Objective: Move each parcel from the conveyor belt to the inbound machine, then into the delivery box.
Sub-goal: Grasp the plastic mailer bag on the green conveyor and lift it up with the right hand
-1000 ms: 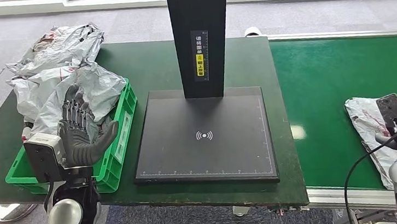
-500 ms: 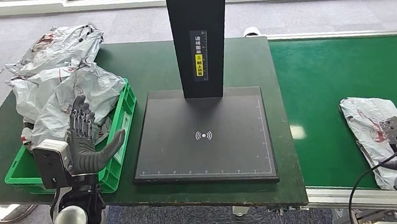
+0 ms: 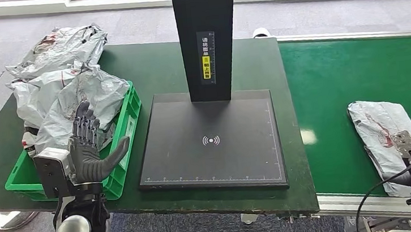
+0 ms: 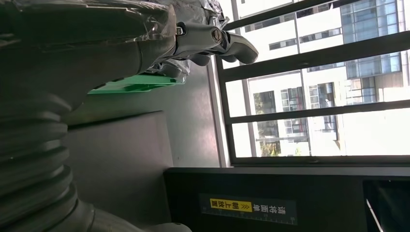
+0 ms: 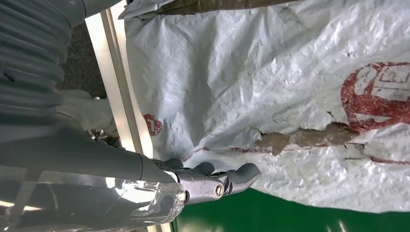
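Dropping lower toward the belt's near edge, the right hand (image 5: pixel 212 181) hovers over the parcel (image 3: pixel 384 138) at 4 o'clock (I cannot tell its clench). Left hand (image 3: pixel 89 147) stays open by the green box (image 3: pixel 120 169), so pickup comes next.

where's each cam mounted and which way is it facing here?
Head: high on the body, looking down at scanner, crate, belt; left robot hand and both forearms show.
Left wrist: behind that robot hand, facing windows; thumb shows.
Right wrist: behind right robot hand, close over the parcel.
Shared: head and right wrist both show the parcel; head and left wrist, the yellow label.
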### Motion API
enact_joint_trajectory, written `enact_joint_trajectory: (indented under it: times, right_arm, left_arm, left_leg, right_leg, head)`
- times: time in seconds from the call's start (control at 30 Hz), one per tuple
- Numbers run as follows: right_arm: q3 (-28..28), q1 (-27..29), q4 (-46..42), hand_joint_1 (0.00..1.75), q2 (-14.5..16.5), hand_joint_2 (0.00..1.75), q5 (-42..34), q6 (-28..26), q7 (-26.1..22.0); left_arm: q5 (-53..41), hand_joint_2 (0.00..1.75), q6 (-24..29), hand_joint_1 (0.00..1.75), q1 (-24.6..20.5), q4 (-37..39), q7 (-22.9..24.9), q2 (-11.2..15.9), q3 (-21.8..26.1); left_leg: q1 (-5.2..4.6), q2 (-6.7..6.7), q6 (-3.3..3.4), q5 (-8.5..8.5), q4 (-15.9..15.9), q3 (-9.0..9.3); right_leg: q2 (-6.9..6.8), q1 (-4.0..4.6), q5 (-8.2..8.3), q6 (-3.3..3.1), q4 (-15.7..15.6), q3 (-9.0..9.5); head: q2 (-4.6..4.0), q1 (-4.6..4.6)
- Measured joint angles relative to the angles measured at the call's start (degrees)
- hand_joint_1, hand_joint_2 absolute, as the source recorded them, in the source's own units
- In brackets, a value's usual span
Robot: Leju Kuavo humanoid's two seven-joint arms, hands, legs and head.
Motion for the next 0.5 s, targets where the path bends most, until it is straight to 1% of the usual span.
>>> enact_joint_trajectory:
  times: [0.1,0.27,0.3,0.4,0.43,0.5]
  right_arm:
    - [-1.1,0.8,0.2,0.00,0.3,1.75,-1.1,0.7,-0.3]
    - [-1.4,1.6,0.1,0.00,0.9,1.75,-0.6,0.7,0.0]
    - [-1.4,1.8,-0.1,0.05,1.1,1.75,-0.4,0.8,0.3]
    - [-1.4,2.5,-1.2,1.36,1.5,1.75,-0.2,2.2,1.1]
    - [-1.5,2.7,-1.6,1.75,1.6,1.75,-0.1,2.6,1.4]
    - [-1.6,3.2,-2.3,1.75,1.7,1.75,0.6,2.8,2.5]
  left_arm:
    - [0.2,1.75,-0.2,0.00,0.3,-0.1,0.0,0.0,0.1]
    - [1.0,1.75,-0.8,0.00,1.1,-0.6,0.1,-0.2,0.3]
    - [1.1,1.75,-0.9,0.00,1.2,-0.7,0.2,-0.3,0.4]
    - [1.1,1.75,-1.4,0.00,1.4,-0.8,0.6,-0.4,0.5]
    - [1.1,1.75,-1.6,0.00,1.5,-0.8,0.6,-0.5,0.5]
    - [1.2,1.75,-1.8,0.00,1.6,-1.0,0.8,-0.6,0.6]
  left_leg:
    - [0.00,-0.02,0.00,0.00,0.0,-0.02]
    - [0.00,-0.01,0.00,0.00,0.0,-0.02]
    - [0.00,-0.02,0.01,0.00,0.0,-0.02]
    - [0.00,-0.03,0.01,0.00,0.0,-0.02]
    - [0.00,-0.03,0.01,0.00,0.0,-0.02]
    - [0.00,-0.03,0.01,0.00,0.0,-0.02]
  right_leg:
    - [-0.02,0.00,0.00,0.00,0.0,0.00]
    - [-0.03,0.00,0.00,0.00,0.0,0.00]
    - [-0.04,0.00,0.00,0.00,0.0,0.01]
    - [-0.06,0.00,0.00,0.00,0.0,0.01]
    - [-0.06,0.00,0.00,0.00,0.0,0.01]
    - [-0.06,0.00,0.00,0.00,0.0,0.01]
  head:
    - [0.00,0.01]
    - [-0.01,0.00]
    - [-0.01,0.00]
    - [-0.01,0.00]
    - [0.00,0.00]
    - [-0.01,0.00]
